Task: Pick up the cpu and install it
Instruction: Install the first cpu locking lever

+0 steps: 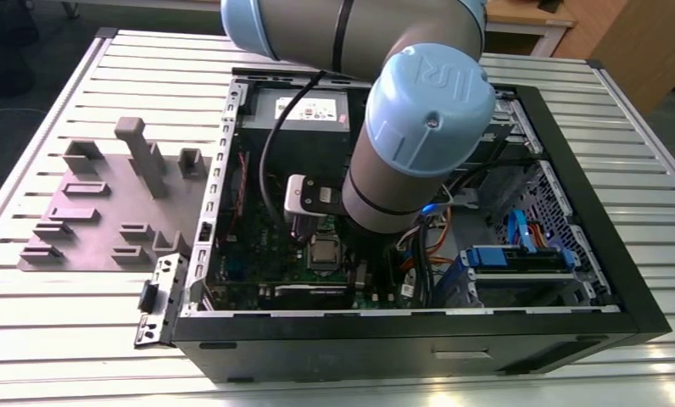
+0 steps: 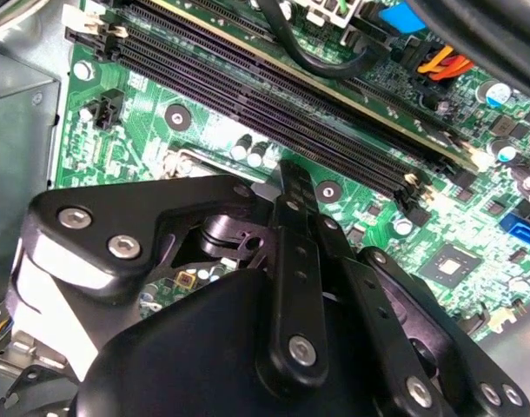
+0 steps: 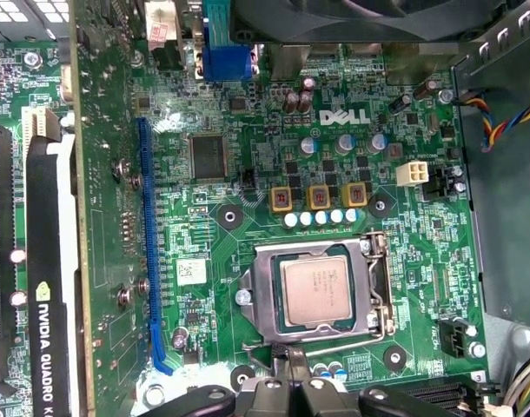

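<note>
Cpu (image 3: 315,294), silver-grey square seated in socket frame (image 3: 380,291), lower centre of first wrist view, gripper (image 3: 288,365) fingers together, empty, tips at the frame's lower edge.

We see the black gripper (image 3: 287,382) cut off by the first wrist view's edge, fingertips in view.

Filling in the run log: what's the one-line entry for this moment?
chip: lying in its socket frame | pincer: beside frame, holding nothing seen | arm: inside computer case
</note>
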